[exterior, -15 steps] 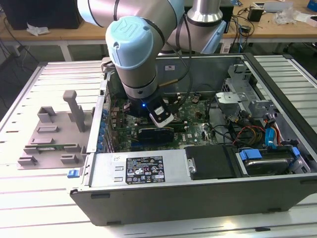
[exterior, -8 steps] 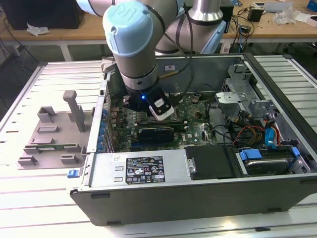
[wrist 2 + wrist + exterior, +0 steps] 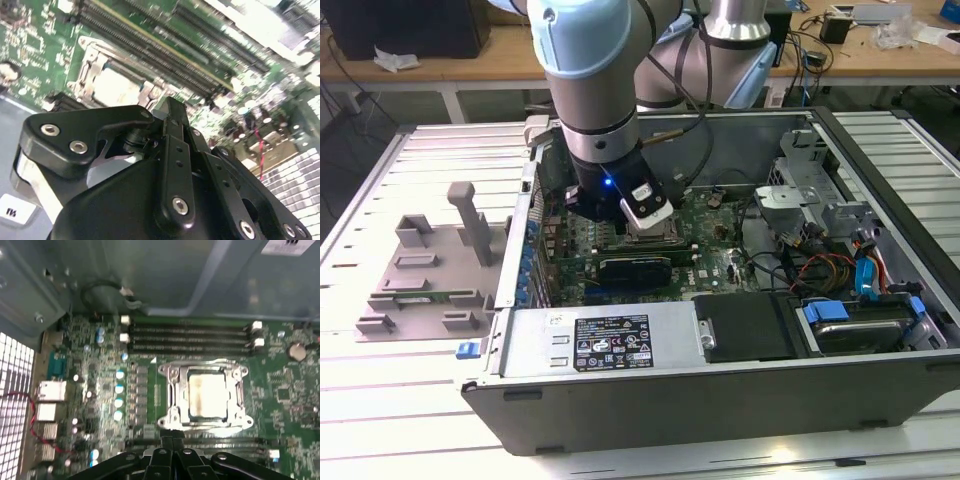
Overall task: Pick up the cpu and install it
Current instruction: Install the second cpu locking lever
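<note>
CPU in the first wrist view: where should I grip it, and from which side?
Probably come from straight above and pinch two opposite edges of the cpu. It lies flat inside the metal-framed socket, so a sideways approach looks blocked.

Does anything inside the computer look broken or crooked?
Nothing stands out. The cpu lies flat and square inside the metal-framed socket on the green motherboard, and nothing looks cracked or spilled.

Socket (image 3: 655, 232) largely hidden behind arm (image 3: 592, 80)
</note>
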